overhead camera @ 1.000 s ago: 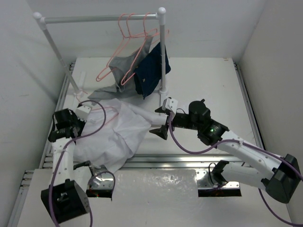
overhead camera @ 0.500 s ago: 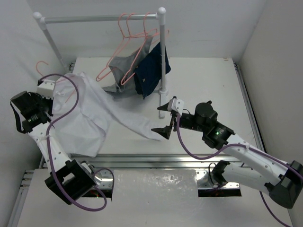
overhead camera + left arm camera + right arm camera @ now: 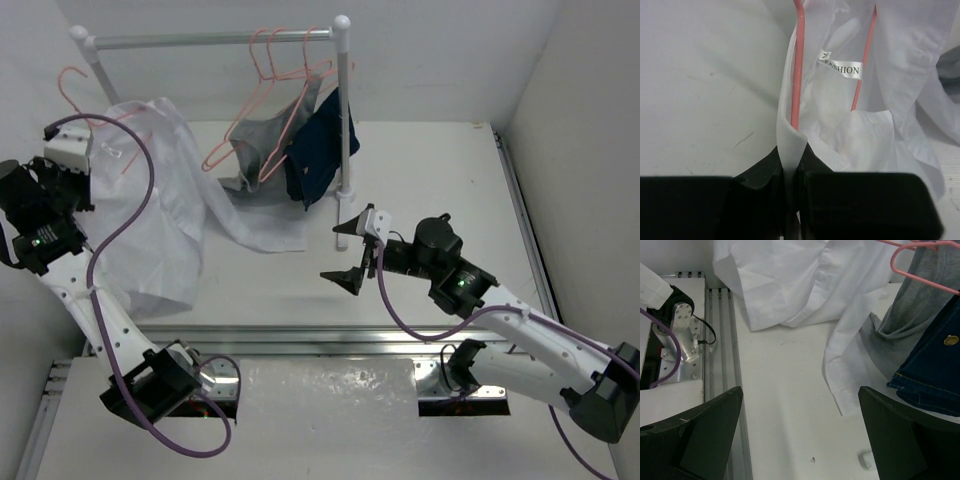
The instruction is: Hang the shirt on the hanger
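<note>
My left gripper (image 3: 791, 165) is clamped on the shirt (image 3: 165, 210) beside the hanger (image 3: 797, 65) wire, high at the far left, and the shirt drapes down and right, its sleeve nearest my spread-fingered right gripper (image 3: 350, 248).
</note>
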You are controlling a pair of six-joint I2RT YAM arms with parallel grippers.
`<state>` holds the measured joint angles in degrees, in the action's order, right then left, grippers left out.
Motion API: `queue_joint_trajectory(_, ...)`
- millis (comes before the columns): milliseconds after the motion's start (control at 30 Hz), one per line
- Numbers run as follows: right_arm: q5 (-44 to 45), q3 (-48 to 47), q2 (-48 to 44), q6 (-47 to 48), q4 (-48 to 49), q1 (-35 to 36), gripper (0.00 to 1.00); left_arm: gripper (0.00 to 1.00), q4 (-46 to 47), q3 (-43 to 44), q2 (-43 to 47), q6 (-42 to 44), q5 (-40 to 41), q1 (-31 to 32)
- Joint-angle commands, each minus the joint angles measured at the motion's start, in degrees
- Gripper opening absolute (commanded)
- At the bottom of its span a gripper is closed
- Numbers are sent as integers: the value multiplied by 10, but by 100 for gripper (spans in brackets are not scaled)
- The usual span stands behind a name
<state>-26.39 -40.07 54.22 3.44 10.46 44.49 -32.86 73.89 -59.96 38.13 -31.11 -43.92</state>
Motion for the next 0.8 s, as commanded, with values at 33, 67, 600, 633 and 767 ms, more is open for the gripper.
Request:
queue_joint_trajectory(33,-12,0,-17,1,30,2,99,0,9,96,-31,-65,-75,8)
queue_joint_trajectory(67,-13,1,-18,2,30,3,99,0,9,111,-43,-74,-61,31)
queue_joint_trajectory(600,-16,18,-39,5,36,2,99,0,30,326,-226,-135,196,253)
queue_joint_trajectory(633,-16,18,-38,5,36,2,99,0,31,327,-230,-132,206,262)
queue_joint_trajectory(767,-13,22,-39,6,36,2,99,0,67,281,-231,-127,240,291)
